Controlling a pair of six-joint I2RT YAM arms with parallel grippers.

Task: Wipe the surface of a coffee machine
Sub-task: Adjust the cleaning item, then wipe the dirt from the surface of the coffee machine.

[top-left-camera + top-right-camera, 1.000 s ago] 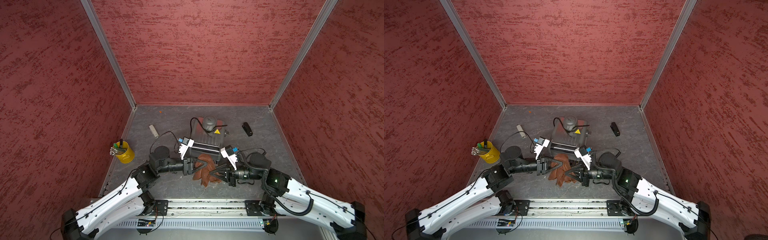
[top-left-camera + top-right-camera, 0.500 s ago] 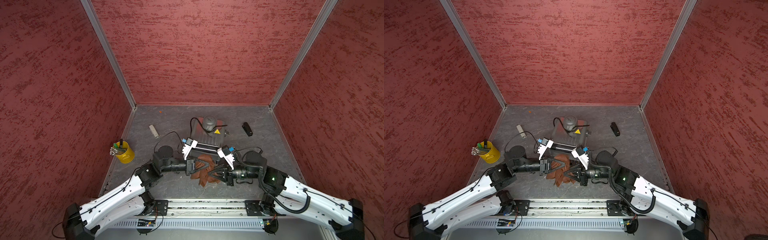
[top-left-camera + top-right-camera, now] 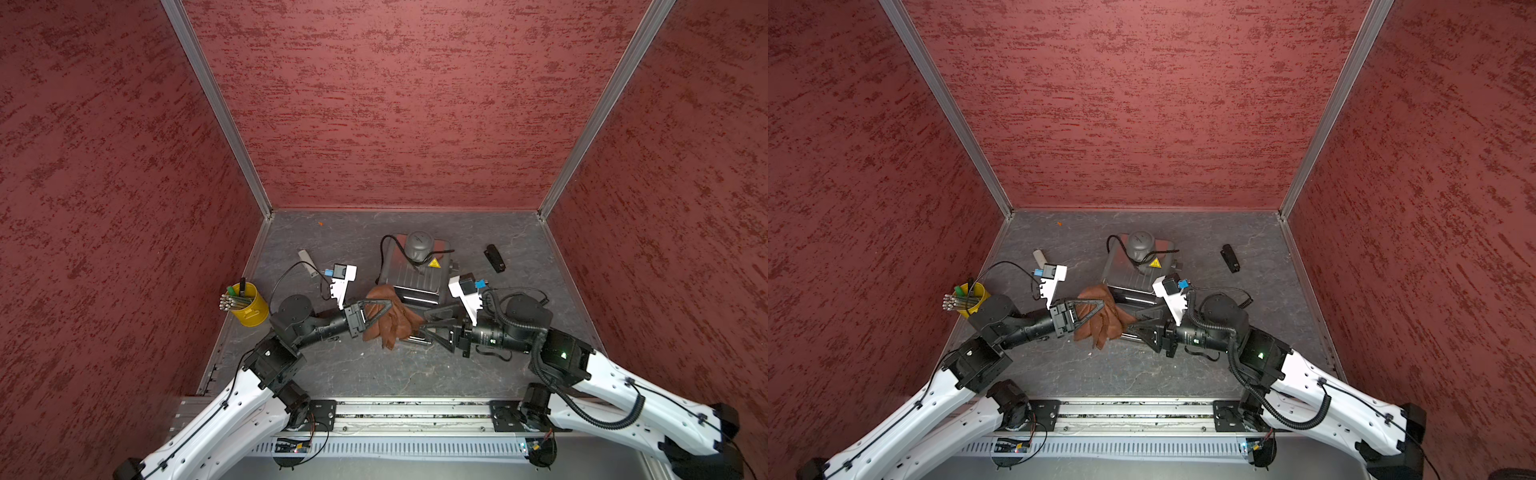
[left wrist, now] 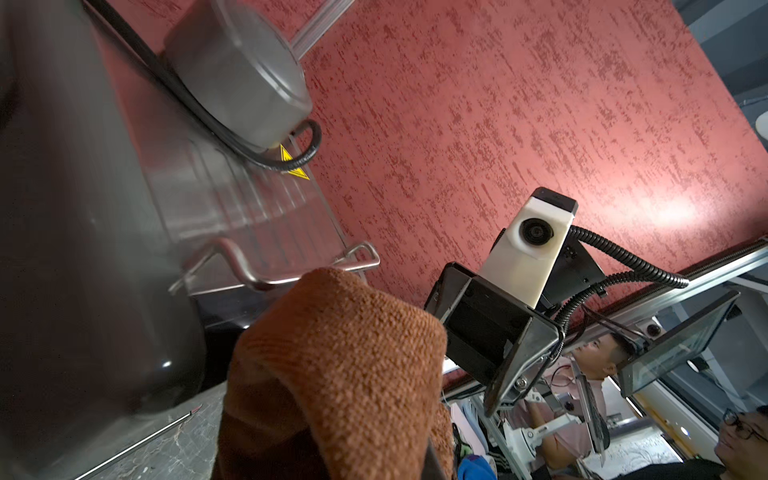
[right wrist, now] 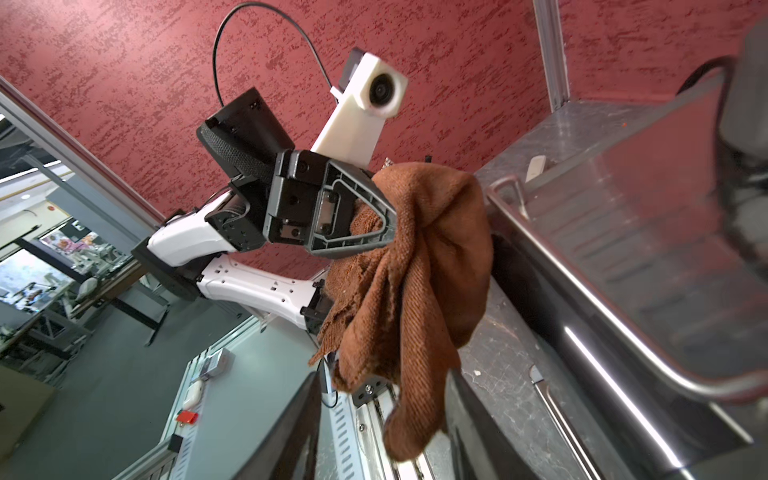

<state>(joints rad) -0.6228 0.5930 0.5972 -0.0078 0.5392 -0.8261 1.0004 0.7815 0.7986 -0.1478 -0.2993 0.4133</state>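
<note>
Because the left gripper [image 3: 384,309] is clamped on the bunched top of the cloth [image 3: 390,328], the cloth hangs as a ready pad at the near left corner of the machine [image 3: 415,274]; touching or just beside, I cannot tell. Opposite, the right gripper [image 3: 424,323] stands with jaws apart around the cloth's tail, probably so one arm wipes alone. Farther back, dome [image 3: 419,245] and cord [image 3: 388,241] crowd the top. Bare table [image 3: 374,374] flanks both sides; the cup [image 3: 251,309] is well apart.
</note>
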